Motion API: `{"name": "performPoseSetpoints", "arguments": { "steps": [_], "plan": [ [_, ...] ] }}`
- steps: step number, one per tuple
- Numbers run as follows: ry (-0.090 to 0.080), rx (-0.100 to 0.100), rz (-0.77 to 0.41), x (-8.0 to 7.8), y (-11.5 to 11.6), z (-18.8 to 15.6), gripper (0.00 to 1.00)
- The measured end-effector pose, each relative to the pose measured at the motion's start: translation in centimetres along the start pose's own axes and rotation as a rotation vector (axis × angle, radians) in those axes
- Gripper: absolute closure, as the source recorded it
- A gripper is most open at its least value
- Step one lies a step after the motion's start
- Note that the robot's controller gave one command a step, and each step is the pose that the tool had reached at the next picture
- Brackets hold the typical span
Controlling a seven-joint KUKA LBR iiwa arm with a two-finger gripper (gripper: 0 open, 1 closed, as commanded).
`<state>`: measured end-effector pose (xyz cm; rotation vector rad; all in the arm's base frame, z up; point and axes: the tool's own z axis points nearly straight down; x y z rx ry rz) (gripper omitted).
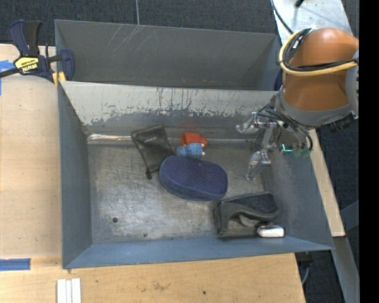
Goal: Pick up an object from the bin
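The pincer (247, 150) hangs at the right side of the bin (76, 169), close to the far wall, over bare floor. Its two metal prongs are spread apart and there's nothing between them. The arm (316, 100) comes in from the right under its orange cover (322, 52), wrist tipped down and leftward.

Just left of the pincer lies a blue pouch (194, 177), an oval flat on the floor, long axis left to right and dipping a little nearer at its right end. Nearer and right, below the pincer, sits a dark pouch (246, 212), also lying left to right, with a small white tube (270, 231) touching its near right corner.

Behind the blue pouch: a little blue-and-orange toy (191, 144) and a dark mesh piece (153, 145).
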<state>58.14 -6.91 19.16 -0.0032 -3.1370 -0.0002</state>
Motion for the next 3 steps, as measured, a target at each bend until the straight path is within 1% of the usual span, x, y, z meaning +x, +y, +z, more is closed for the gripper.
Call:
{"name": "performPoseSetpoints", "arguments": {
  "steps": [1,2,3],
  "plan": [
    [-0.018,-0.001,0.115,3.6,5.9,12.0,0.00],
    [-0.023,0.000,0.114,3.3,5.7,11.6,1.00],
    [-0.016,0.002,0.038,2.8,1.8,-4.3,1.00]
  ]
}}
